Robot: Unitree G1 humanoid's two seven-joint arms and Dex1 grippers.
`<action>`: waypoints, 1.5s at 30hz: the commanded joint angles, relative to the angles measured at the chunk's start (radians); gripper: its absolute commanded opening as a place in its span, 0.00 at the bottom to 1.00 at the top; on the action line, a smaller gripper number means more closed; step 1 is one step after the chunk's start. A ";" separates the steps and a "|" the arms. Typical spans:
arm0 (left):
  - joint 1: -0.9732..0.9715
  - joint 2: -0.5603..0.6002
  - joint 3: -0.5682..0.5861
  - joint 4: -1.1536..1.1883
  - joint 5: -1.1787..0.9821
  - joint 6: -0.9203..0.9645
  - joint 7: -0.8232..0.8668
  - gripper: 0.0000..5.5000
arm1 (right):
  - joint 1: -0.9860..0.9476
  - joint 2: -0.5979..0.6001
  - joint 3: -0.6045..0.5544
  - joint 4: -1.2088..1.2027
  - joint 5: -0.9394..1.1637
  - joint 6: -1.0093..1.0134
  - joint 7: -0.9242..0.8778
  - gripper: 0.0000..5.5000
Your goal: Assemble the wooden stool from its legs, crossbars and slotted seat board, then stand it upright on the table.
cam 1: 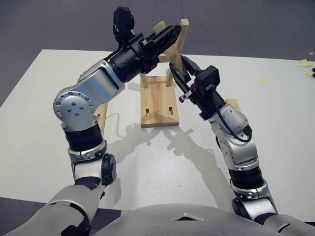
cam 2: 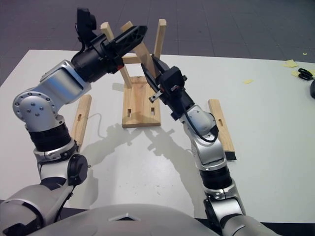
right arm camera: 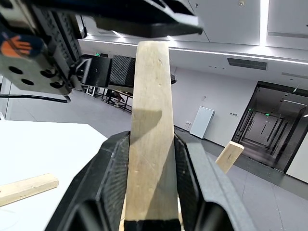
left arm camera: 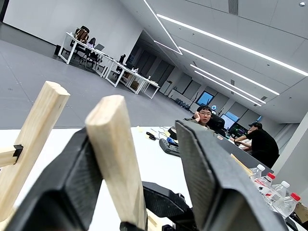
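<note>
Showing a partly built wooden stool, inverted on the white table (cam 2: 275,113). The slotted seat board (cam 2: 140,110) lies flat near the table's middle, with two open slots visible at its near end. Legs rise from its far end, linked by a crossbar (cam 2: 129,59).

The right gripper (cam 1: 178,63) clamps one slanting crossbar, the gripped crossbar (right arm camera: 151,144), with both fingers (right arm camera: 110,173) pressed against its faces partway along its length. The left gripper (cam 1: 173,37) straddles the top end of the same crossbar with its jaws set wide: one finger (left arm camera: 67,192) touches the wood and the other stands apart from it. A leg (cam 2: 160,37) stands beside them, free of both grippers.

On the table, the left loose bar (cam 2: 81,120) lies flat to the left of the seat board and the right loose bar (cam 2: 220,129) lies flat to its right, each well apart from it. Scissors (cam 2: 305,73) lie at the far right edge.

Writing: an orange mark (right arm camera: 9,48) on the left gripper's housing and green signs (right arm camera: 267,114) over a doorway are both too small to read.
</note>
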 commanded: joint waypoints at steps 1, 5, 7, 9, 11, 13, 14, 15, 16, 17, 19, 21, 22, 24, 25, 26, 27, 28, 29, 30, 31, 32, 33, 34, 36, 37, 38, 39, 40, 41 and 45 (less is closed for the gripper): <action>0.003 0.009 -0.018 -0.014 0.000 -0.007 0.002 0.31 | 0.009 0.000 -0.004 -0.004 -0.003 0.007 0.009 0.24; 0.004 0.011 -0.021 -0.019 0.004 -0.025 -0.006 0.20 | 0.010 0.002 0.000 -0.004 -0.003 0.010 0.011 0.24; 0.005 0.008 -0.020 -0.023 -0.001 -0.036 -0.008 0.14 | 0.010 0.003 0.000 -0.003 -0.004 0.011 0.011 0.24; 0.005 0.012 -0.025 -0.030 0.009 -0.051 -0.013 0.11 | 0.010 0.004 0.000 -0.001 -0.005 0.011 0.012 0.24; 0.003 0.023 -0.025 -0.033 0.027 -0.067 -0.014 0.09 | 0.010 0.004 -0.001 -0.001 -0.004 0.014 0.016 0.24; -0.007 0.054 -0.006 -0.030 0.058 -0.099 -0.022 0.09 | 0.012 0.003 0.000 0.000 -0.007 0.023 0.019 0.31; -0.013 0.076 0.009 -0.027 0.080 -0.119 -0.025 0.08 | 0.014 0.003 -0.002 0.001 -0.007 0.027 0.018 0.34; -0.019 0.099 0.027 -0.022 0.104 -0.142 -0.025 0.08 | 0.015 0.002 -0.005 0.003 -0.008 0.030 0.016 0.38; -0.022 0.140 0.039 -0.016 0.156 -0.181 -0.031 0.08 | 0.021 0.002 -0.011 0.003 -0.007 0.034 0.012 0.41; -0.023 0.180 0.050 -0.012 0.212 -0.224 -0.035 0.08 | 0.028 0.001 -0.018 0.001 -0.006 0.038 0.007 0.44; -0.016 0.236 0.078 -0.004 0.303 -0.296 -0.032 0.08 | 0.045 -0.003 -0.031 -0.004 -0.007 0.042 0.000 0.50; 0.028 0.279 0.112 -0.008 0.379 -0.350 -0.023 0.08 | 0.061 -0.004 -0.043 -0.006 -0.011 0.043 -0.008 0.55; 0.061 0.292 0.126 -0.013 0.402 -0.360 -0.019 0.08 | 0.070 -0.005 -0.051 -0.009 -0.013 0.044 -0.014 0.58; 0.155 0.307 0.145 -0.036 0.421 -0.340 -0.017 0.08 | 0.090 -0.011 -0.071 -0.014 -0.016 0.047 -0.028 0.64; 0.221 0.310 0.143 -0.054 0.438 -0.332 -0.021 0.08 | 0.106 -0.014 -0.084 -0.018 -0.018 0.049 -0.036 0.67; 0.280 0.311 0.139 -0.071 0.452 -0.326 -0.020 0.08 | 0.121 -0.017 -0.097 -0.023 -0.020 0.053 -0.044 0.71; 0.346 0.313 0.132 -0.086 0.484 -0.328 -0.012 0.08 | 0.138 -0.018 -0.110 -0.028 -0.020 0.057 -0.050 0.74; 0.399 0.310 0.130 -0.097 0.510 -0.330 0.000 0.08 | 0.152 -0.020 -0.120 -0.033 -0.021 0.060 -0.054 0.77; 0.443 0.297 0.133 -0.107 0.530 -0.337 0.014 0.08 | 0.166 -0.024 -0.129 -0.039 -0.023 0.061 -0.057 0.79; 0.482 0.279 0.135 -0.122 0.545 -0.344 0.027 0.08 | 0.179 -0.026 -0.140 -0.044 -0.022 0.064 -0.061 0.83; 0.517 0.262 0.128 -0.136 0.566 -0.360 0.034 0.08 | 0.191 -0.028 -0.150 -0.049 -0.019 0.066 -0.063 0.84; 0.545 0.238 0.128 -0.149 0.574 -0.369 0.050 0.08 | 0.201 -0.031 -0.158 -0.051 -0.018 0.067 -0.064 0.88; 0.563 0.217 0.131 -0.158 0.577 -0.372 0.063 0.08 | 0.207 -0.034 -0.163 -0.052 -0.017 0.068 -0.063 0.90; 0.581 0.202 0.126 -0.165 0.586 -0.380 0.068 0.08 | 0.212 -0.035 -0.167 -0.053 -0.016 0.069 -0.062 0.93; 0.597 0.175 0.119 -0.165 0.595 -0.389 0.075 0.08 | 0.214 -0.036 -0.174 -0.051 -0.017 0.071 -0.062 0.98; 0.601 0.169 0.112 -0.158 0.606 -0.399 0.073 0.08 | 0.213 -0.036 -0.175 -0.050 -0.017 0.072 -0.062 0.98; 0.602 0.155 0.114 -0.148 0.608 -0.403 0.076 0.08 | 0.210 -0.036 -0.176 -0.047 -0.017 0.072 -0.062 0.98; 0.606 0.153 0.112 -0.138 0.621 -0.414 0.074 0.08 | 0.206 -0.036 -0.176 -0.044 -0.018 0.072 -0.060 0.98; 0.609 0.150 0.115 -0.127 0.629 -0.421 0.072 0.08 | 0.201 -0.036 -0.177 -0.043 -0.018 0.073 -0.060 0.98; 0.611 0.149 0.120 -0.123 0.634 -0.424 0.071 0.08 | 0.199 -0.037 -0.178 -0.042 -0.017 0.073 -0.059 0.98; 0.621 0.153 0.132 -0.125 0.647 -0.429 0.064 0.08 | 0.206 -0.040 -0.186 -0.048 -0.016 0.079 -0.059 0.98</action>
